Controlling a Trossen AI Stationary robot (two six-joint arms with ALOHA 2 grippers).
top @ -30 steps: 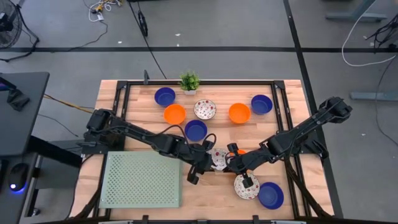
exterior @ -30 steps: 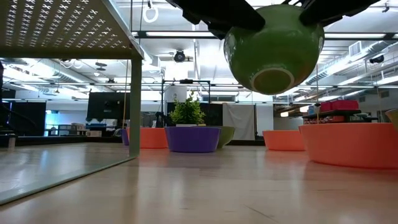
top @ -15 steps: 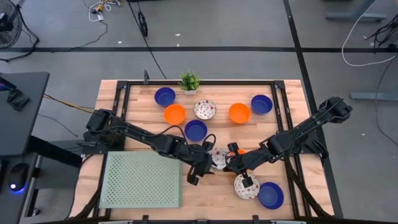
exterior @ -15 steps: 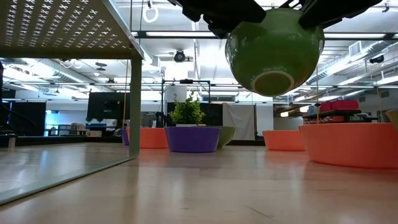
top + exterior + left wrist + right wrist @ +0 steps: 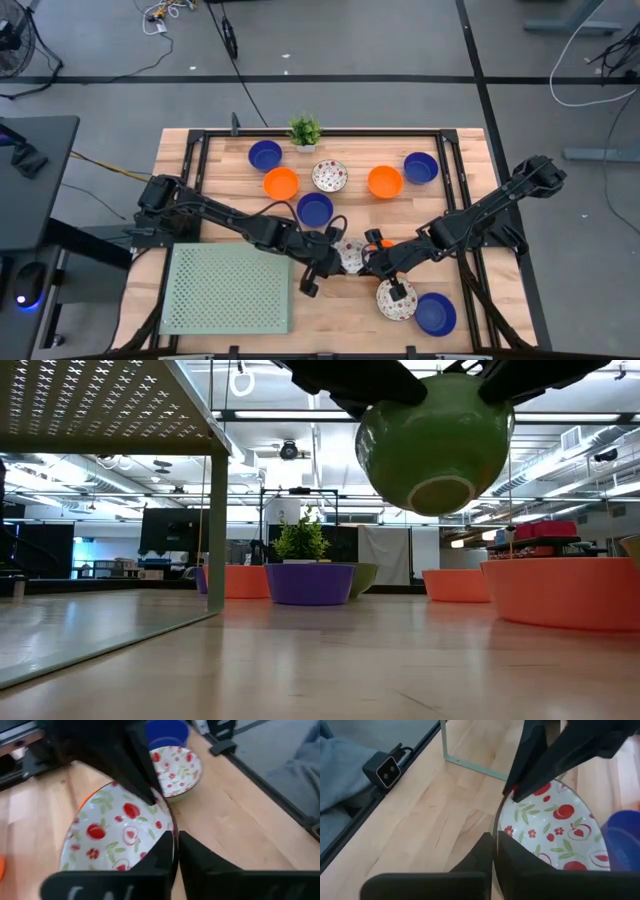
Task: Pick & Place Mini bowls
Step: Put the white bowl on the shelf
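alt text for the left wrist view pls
The left gripper is shut on the rim of a white fruit-patterned bowl, while the right gripper pinches the opposite rim. Beyond sit another patterned bowl and a blue bowl.

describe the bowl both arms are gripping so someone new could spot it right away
On the wooden table, look near the middle of the front half, right of the pale green tray. Where the left tool and right tool meet is a white bowl with red fruit, the only one lifted off the table, pinched from both sides.

Grey floor [image 5: 380, 50], loose cables [image 5: 165, 12]; ceiling strip lights [image 5: 560, 417].
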